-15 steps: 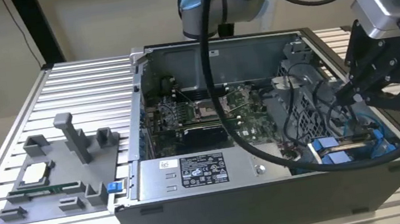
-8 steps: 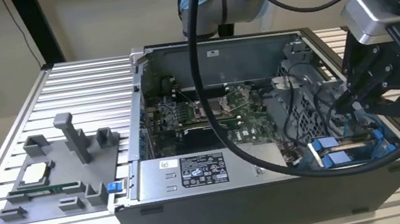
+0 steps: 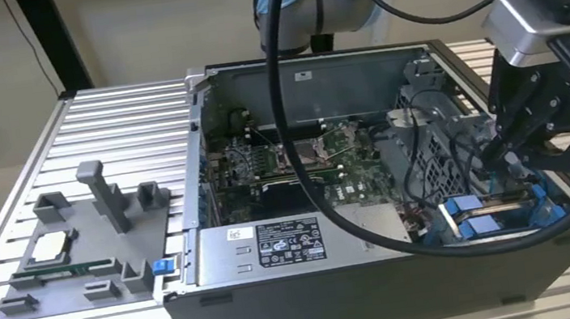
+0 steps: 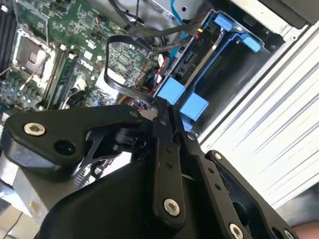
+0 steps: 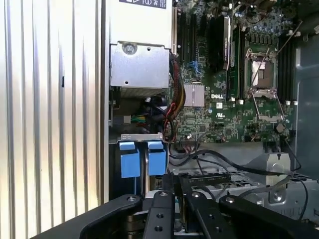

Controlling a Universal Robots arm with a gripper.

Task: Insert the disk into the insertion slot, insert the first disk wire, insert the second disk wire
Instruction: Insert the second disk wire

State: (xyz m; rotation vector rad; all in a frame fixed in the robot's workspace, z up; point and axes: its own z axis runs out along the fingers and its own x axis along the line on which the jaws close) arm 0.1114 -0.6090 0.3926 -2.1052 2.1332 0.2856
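The disk (image 4: 192, 59) sits edge-on in its bright blue carrier inside the insertion slot (image 4: 271, 30), at the front corner of the open computer case on the exterior view's right. Two blue carrier tabs (image 5: 130, 163) face my gripper. My gripper (image 4: 162, 103) hangs just above those tabs and the disk's connector edge, its thin black fingers (image 5: 165, 185) drawn together on the end of a black disk wire (image 4: 112, 69). That wire loops back over the motherboard. In the exterior view my gripper (image 3: 497, 156) is low inside the case, over the disk (image 3: 493, 211).
The grey labelled power-supply box (image 3: 274, 246) lies along the case front, with the green motherboard (image 3: 296, 158) behind it. A perforated metal cage (image 3: 432, 162) and loose cables crowd the space beside my gripper. A grey fixture (image 3: 78, 250) stands on the ribbed table at the exterior view's left.
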